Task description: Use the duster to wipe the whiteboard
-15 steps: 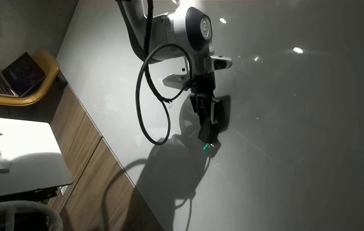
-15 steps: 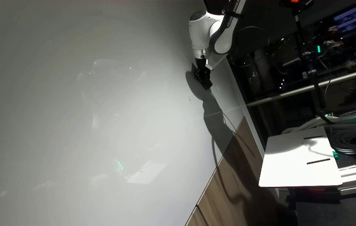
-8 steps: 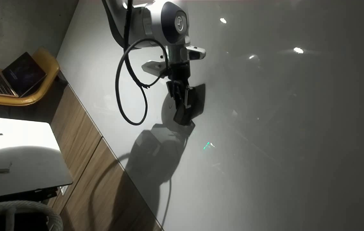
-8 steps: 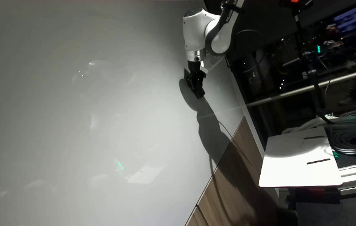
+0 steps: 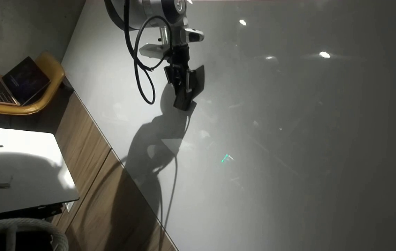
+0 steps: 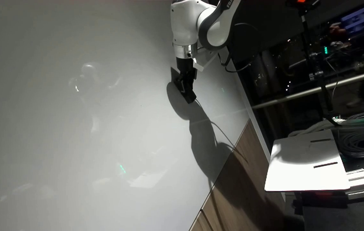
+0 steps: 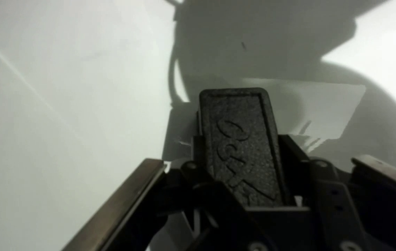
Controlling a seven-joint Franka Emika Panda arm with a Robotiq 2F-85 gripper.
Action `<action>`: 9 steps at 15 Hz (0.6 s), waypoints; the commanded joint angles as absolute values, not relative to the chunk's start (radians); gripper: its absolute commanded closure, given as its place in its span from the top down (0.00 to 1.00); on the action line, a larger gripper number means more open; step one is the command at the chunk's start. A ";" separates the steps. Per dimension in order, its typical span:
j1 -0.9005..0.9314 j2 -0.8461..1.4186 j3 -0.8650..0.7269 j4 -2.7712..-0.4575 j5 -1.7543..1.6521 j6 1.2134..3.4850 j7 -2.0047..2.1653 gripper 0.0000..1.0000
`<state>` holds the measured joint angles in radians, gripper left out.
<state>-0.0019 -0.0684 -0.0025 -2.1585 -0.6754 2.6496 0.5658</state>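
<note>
In the wrist view we see that the gripper [image 7: 242, 146] holds the duster [image 7: 234, 111] between its two fingers [image 7: 288, 150], one along each long side. We find this duster in front of the whiteboard [image 5: 306, 174] in both exterior views, though we cannot tell with certainty whether it touches the surface. An open laptop [image 5: 27, 80] rests on a yellow chair [image 5: 56, 75], well apart from the gripper.

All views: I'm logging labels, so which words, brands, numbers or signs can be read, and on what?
"FRA", cut off at the picture's edge: arm.
Duster: moulded letters, too unclear to read.
Emblem on the arm: partly cut off, unreadable.
Laptop: screen text too small.
Green lights: possible digits, too small.
Nothing else reads.
</note>
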 commanded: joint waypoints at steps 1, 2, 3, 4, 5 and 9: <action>0.033 -0.032 0.058 -2.042 -0.639 2.635 0.527 0.29; 0.040 -0.032 0.071 -2.027 -0.640 2.614 0.520 0.29; 0.047 -0.030 0.084 -2.011 -0.641 2.593 0.514 0.29; 0.055 -0.029 0.096 -1.998 -0.640 2.574 0.513 0.29; 0.067 -0.026 0.112 -1.985 -0.640 2.554 0.518 0.29; 0.126 0.006 0.188 -1.905 -0.672 2.477 0.555 0.29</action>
